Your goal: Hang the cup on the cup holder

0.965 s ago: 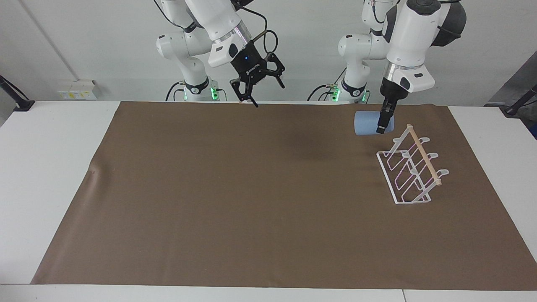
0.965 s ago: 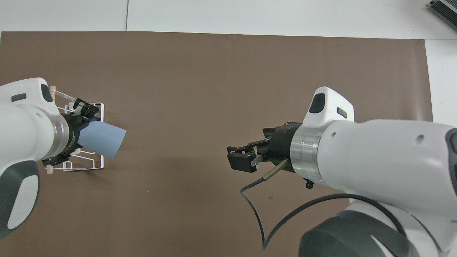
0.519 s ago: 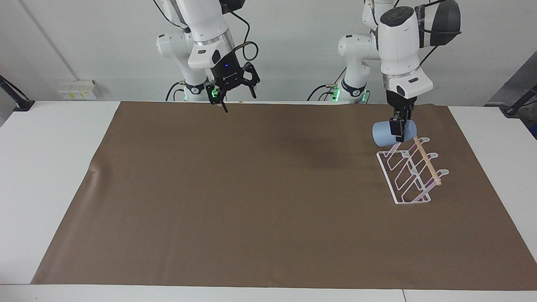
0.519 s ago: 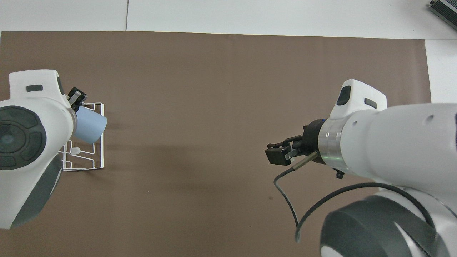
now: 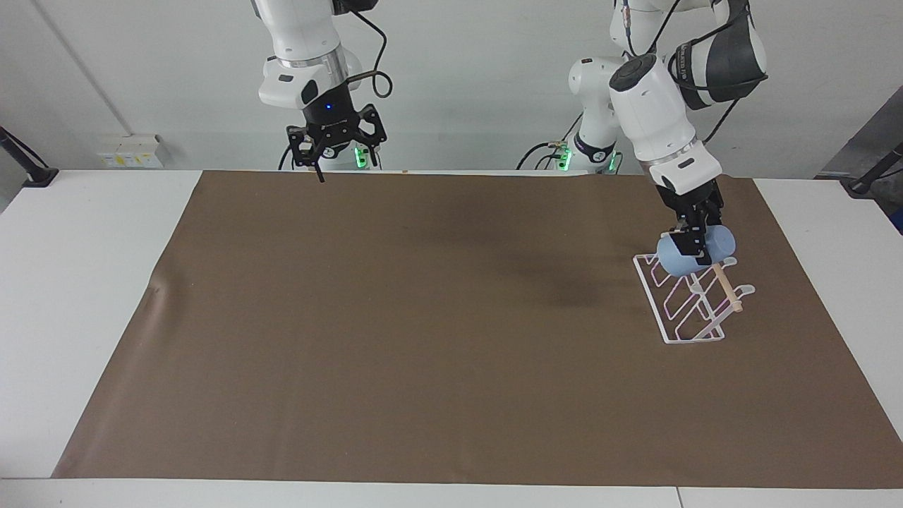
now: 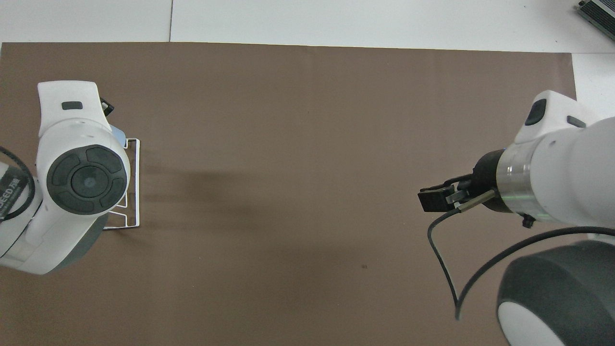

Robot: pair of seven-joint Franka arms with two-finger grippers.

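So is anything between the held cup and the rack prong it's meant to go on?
Nothing visible. The left gripper holds the cup on its side right over the cup holder, at the end farthest from the robots. Only bare mat lies around the rack. The right gripper is moving away, open, well clear.

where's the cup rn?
In the facing view, the cup is held in the left end effector, over the cup holder at the left arm's end of the table.

Wall (image 5: pixel 494 77): plain white, evenly lit
Worktop (image 5: pixel 85 282): white
Mat (image 5: pixel 423 317): brown, covering worktop's middle
Socket strip (image 5: pixel 130 150): on wall, 10 o'clock
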